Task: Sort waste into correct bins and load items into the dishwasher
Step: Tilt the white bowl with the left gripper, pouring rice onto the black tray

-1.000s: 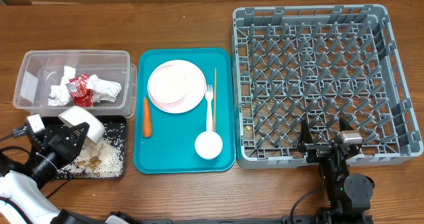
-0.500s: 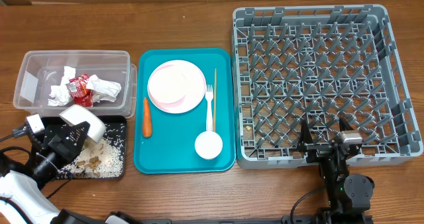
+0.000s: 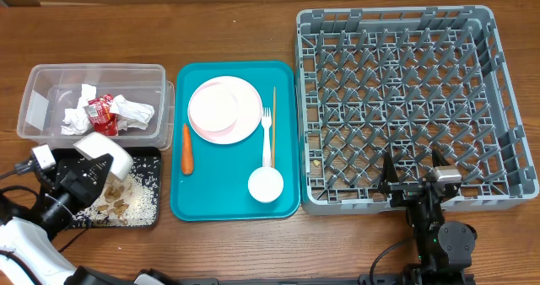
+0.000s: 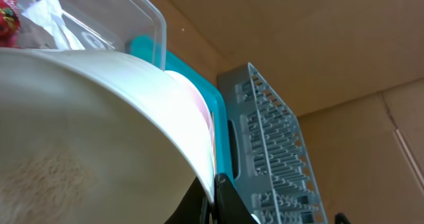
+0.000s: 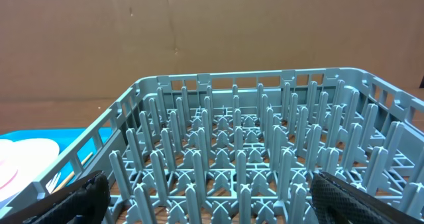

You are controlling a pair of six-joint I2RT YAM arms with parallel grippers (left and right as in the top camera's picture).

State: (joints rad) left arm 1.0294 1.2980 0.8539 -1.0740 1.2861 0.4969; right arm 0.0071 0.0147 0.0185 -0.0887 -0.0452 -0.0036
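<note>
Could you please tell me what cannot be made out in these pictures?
- Overhead: the left arm and tilted white bowl hide the left part of the black tray.
- Left wrist: the bowl fills the left part of the view; what it holds is unclear.
- Overhead: a speck in the dish rack is too small to identify.

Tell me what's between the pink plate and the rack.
The fork and the wooden stick lie side by side on the tray, between the plate and the rack. The overhead view shows this.
</note>
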